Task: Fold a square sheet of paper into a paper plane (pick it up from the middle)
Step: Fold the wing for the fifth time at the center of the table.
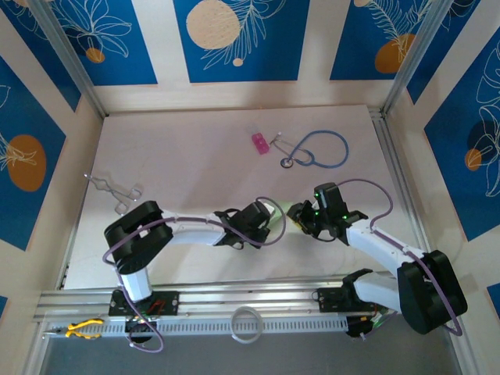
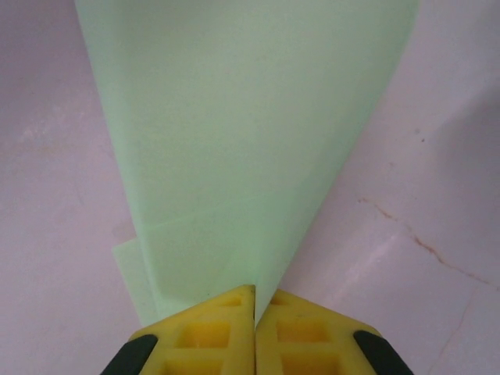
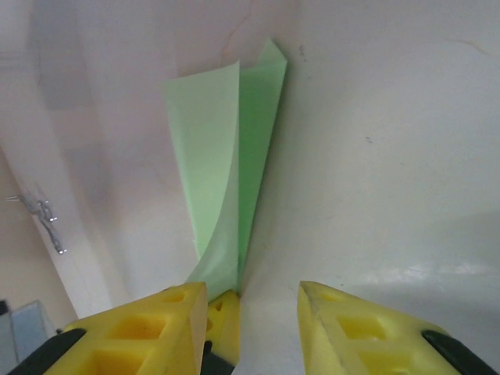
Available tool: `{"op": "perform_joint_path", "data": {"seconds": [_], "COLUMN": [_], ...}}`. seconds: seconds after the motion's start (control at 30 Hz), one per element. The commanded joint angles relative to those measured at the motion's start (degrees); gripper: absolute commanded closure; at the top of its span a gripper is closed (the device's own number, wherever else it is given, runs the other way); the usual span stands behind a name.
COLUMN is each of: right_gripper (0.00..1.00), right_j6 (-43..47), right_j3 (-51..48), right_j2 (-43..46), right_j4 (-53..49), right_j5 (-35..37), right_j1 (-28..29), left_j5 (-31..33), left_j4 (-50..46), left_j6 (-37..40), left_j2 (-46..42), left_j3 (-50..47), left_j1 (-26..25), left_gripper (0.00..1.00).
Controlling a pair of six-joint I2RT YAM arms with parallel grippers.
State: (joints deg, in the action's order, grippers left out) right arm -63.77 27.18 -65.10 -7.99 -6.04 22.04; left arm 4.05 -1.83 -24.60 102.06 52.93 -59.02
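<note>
Left pincer (image 2: 255,303) is gripping the plane's (image 2: 250,141) near end, jaws fully shut, while the right pincer (image 3: 250,295) is hovering part open and empty, plane just ahead to its left, probably best closing squarely on the crease.

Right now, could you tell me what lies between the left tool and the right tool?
The light-green paper plane lies there, as the top view shows; the left tool is pinching its end.
</note>
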Motion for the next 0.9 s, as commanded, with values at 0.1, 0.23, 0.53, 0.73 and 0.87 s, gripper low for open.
{"op": "perform_joint_path", "data": {"seconds": [0.1,0.23,0.53,0.73,0.87], "right_gripper": [0.65,0.67,0.73,0.87,0.95], "right_j6": [3.80,5.14,7.82,8.21,7.36], "right_j3": [-1.10,-0.99,-0.08,1.24,1.73], "right_j2": [-1.07,-2.19,-5.65,-9.71,-12.43], "right_j4": [5.14,6.64,9.38,12.45,15.12], "right_j5": [-4.40,-5.03,-6.85,-8.33,-8.40], "right_j1": [0.16,0.52,2.04,3.14,3.09], "left_j5": [-15.88,-23.74,-32.47,-34.27,-34.95], "left_j4": [7.31,12.79,15.79,14.07,13.10], "left_j6": [-5.11,-8.73,-11.45,-11.25,-11.17], "left_j2": [-0.15,0.81,3.19,5.55,6.87], "left_j3": [-2.96,-4.51,-4.53,-3.06,-2.14], "left_j1": [5.20,8.68,12.95,13.14,13.12], "left_gripper": [0.94,0.95,0.95,0.94,0.94]}}
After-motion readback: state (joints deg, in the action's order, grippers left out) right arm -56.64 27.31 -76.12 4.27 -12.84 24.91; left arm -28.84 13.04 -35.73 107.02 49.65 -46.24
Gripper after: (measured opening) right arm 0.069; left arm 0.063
